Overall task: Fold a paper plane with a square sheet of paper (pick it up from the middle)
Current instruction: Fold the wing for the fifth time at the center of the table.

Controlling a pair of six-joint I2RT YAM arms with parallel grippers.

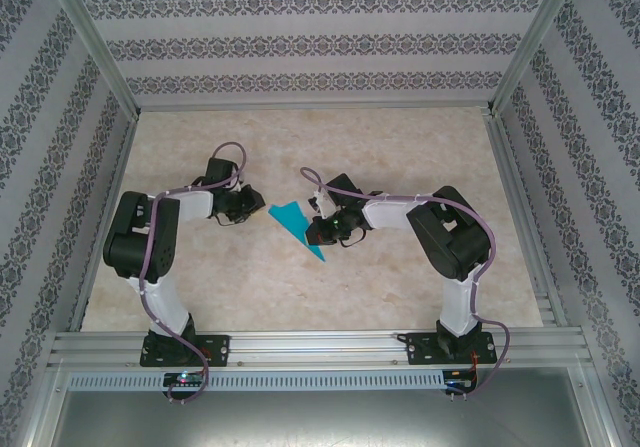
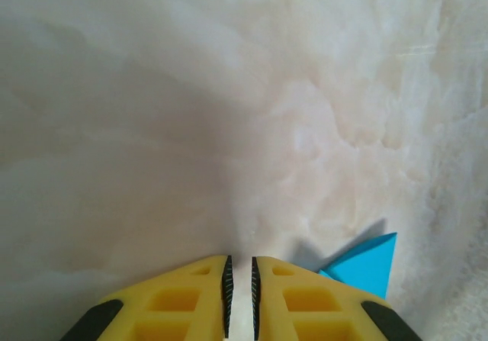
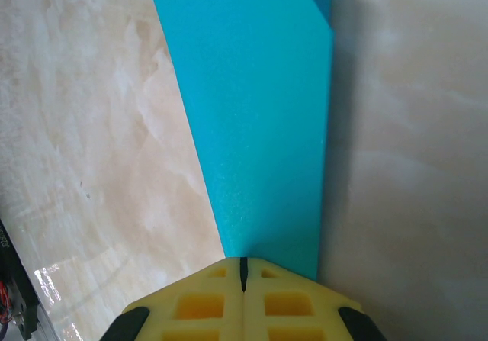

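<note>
On the middle of the bench (image 1: 400,157) the folded teal paper (image 1: 298,224) lay flat, the right pincer (image 3: 244,263) closed tight at its narrow end, the left pincer (image 2: 240,261) barely ajar and empty just left of it.

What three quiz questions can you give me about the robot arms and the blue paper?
1. True or false: the folded teal-blue paper lies on the pale marble-patterned table between the black-and-white left arm and the right arm.
2. What shape is the paper now? A: a crumpled ball. B: a narrow pointed wedge. C: a flat full square.
3. Fill in: the yellow-fingered right hand, its tips at the paper, is ____ (open or shut).
Key: 1 true; 2 B; 3 shut.
</note>
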